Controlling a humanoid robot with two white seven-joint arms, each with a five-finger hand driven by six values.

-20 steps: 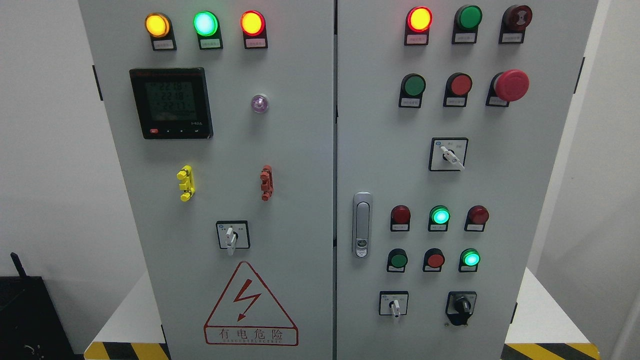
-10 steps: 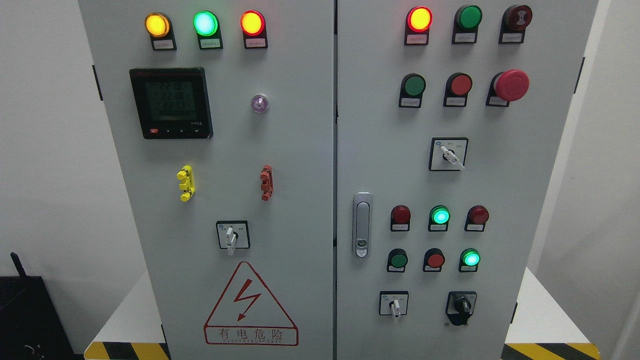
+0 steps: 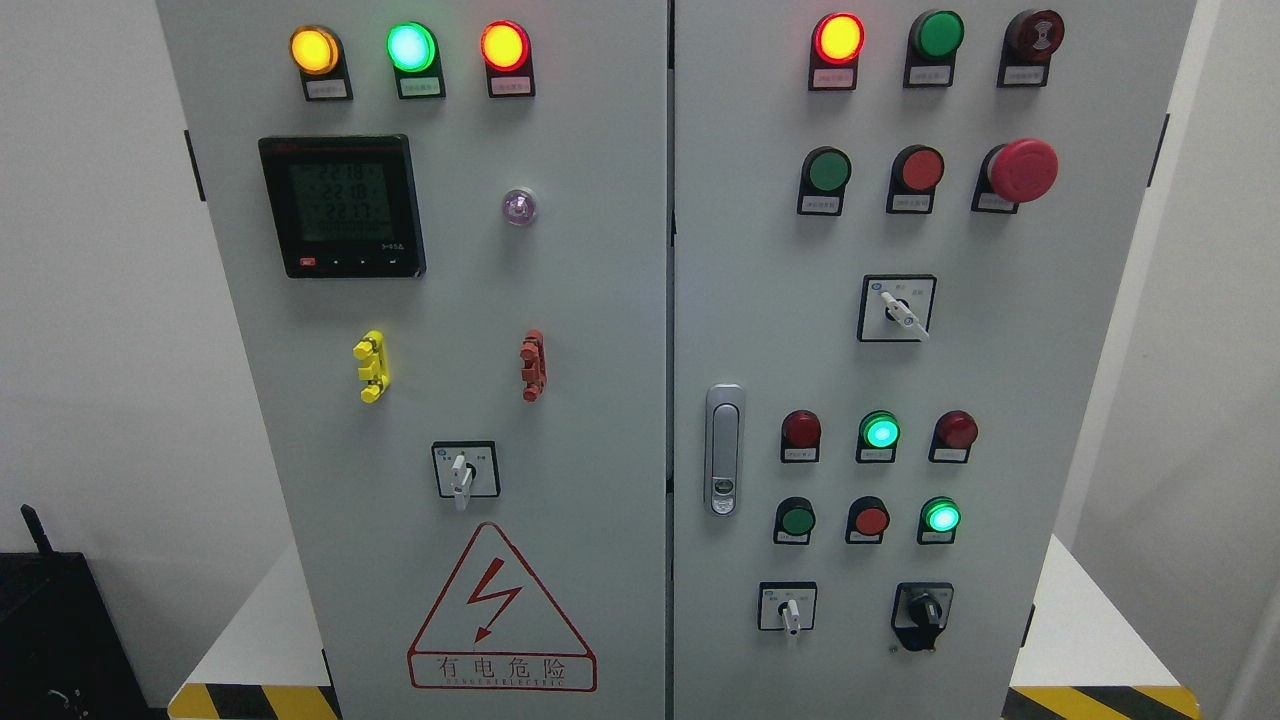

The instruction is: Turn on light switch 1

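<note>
A grey two-door electrical cabinet (image 3: 600, 300) fills the head view. Its right door carries a row of round buttons: dark green (image 3: 828, 171), red (image 3: 918, 170) and a large red mushroom stop (image 3: 1022, 170). Lower down sit a dark green button (image 3: 797, 521), a red button (image 3: 870, 521) and a lit green one (image 3: 941, 517). White rotary selectors stand at the upper right (image 3: 897, 309), lower right (image 3: 789, 608) and on the left door (image 3: 464, 471); a black knob (image 3: 922, 611) is beside them. Labels are too small to read. Neither hand shows.
Lit yellow (image 3: 314, 51), green (image 3: 411, 46) and red (image 3: 504, 46) lamps top the left door, above a digital meter (image 3: 343, 206). A door latch (image 3: 724, 449) sits at the right door's edge. A black box (image 3: 55, 630) stands at lower left. Hazard-striped base edges show at the bottom.
</note>
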